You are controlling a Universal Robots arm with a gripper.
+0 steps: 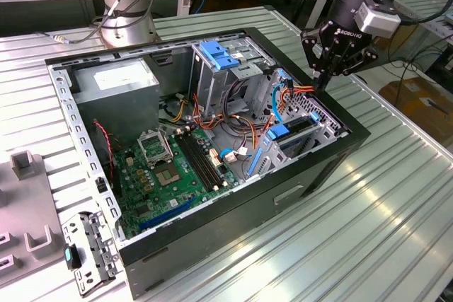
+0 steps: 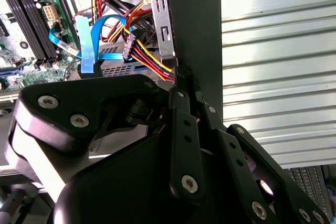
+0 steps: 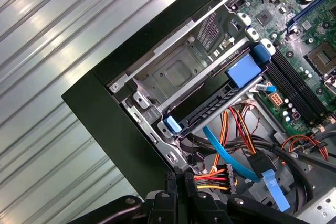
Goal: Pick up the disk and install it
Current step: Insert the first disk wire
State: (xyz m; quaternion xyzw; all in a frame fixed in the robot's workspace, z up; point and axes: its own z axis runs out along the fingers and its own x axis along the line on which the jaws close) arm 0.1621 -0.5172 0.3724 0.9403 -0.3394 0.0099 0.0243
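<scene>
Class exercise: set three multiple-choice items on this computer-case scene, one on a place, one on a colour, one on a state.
1. The gripper hangs: A over the motherboard; B over the case corner beside the drive cage; C off the table.
2. The disk has a handle that is: A blue; B red; C green.
3. The disk is: A in the fingers; B on the table; C slotted in the drive cage.
Answers: B, the gripper sits by the drive cage; A, the handle shows blue; C, the disk lies inside the cage.

Open computer case (image 1: 212, 224) on ribbed counter (image 1: 368, 231); green motherboard (image 1: 170, 167), grey power supply (image 1: 117, 83), orange-yellow cables (image 3: 231, 129) inside.
</scene>
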